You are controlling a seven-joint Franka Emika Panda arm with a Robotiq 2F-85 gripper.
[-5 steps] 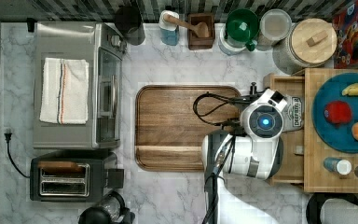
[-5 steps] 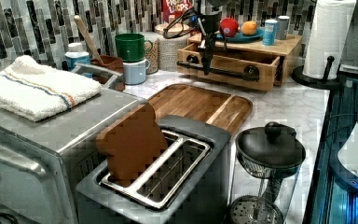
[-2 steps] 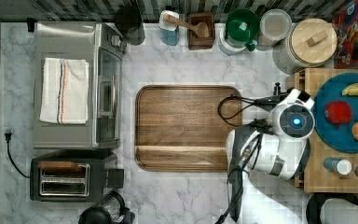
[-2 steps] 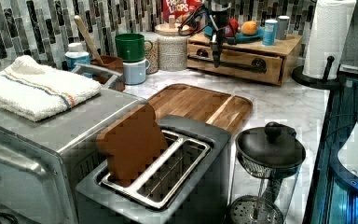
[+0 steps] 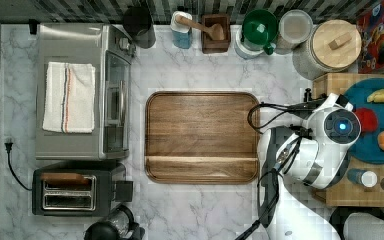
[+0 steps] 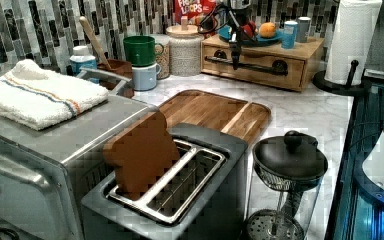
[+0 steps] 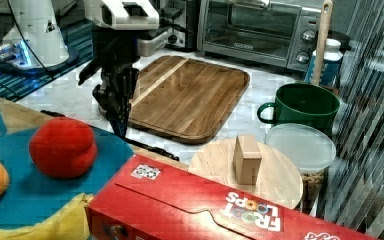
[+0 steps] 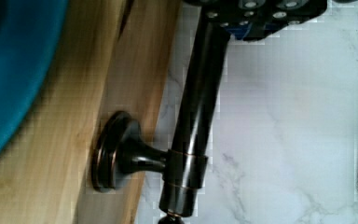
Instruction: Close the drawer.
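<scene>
At the far end of the marble bench (image 5: 200,65), against the top view's right edge, the shallow light-wood drawer (image 6: 260,72) sits in its light wooden block (image 5: 330,82). In the left view its front looks flush with the block's face, or very nearly so, with no tray floor showing. A dark bronze bar handle (image 6: 252,64) runs across that front on round mounts; the wrist view shows one mount seated on the wood and the bar (image 8: 196,116) standing a little off it, above the marble.

The robot's black gripper (image 6: 235,50) hangs point-down just in front of the handle, near its middle. In the right view it (image 7: 119,117) tapers to a single narrow tip, so the fingers look pressed together with nothing between them.

Judging from this, the closing push is at or near its end. To finish well, any last pressure should go straight into the front, along the slide and close to the handle's middle, so the tray does not skew in its slot. It should be light, stopping once the front meets the block, or the whole block may shift. Pulling away should go toward the dark brown rounded-corner cutting board (image 5: 201,135), clear of the bar.

On top of the block rests a round blue plate (image 5: 375,150) bearing fruit, which a hard shove could jostle.
</scene>
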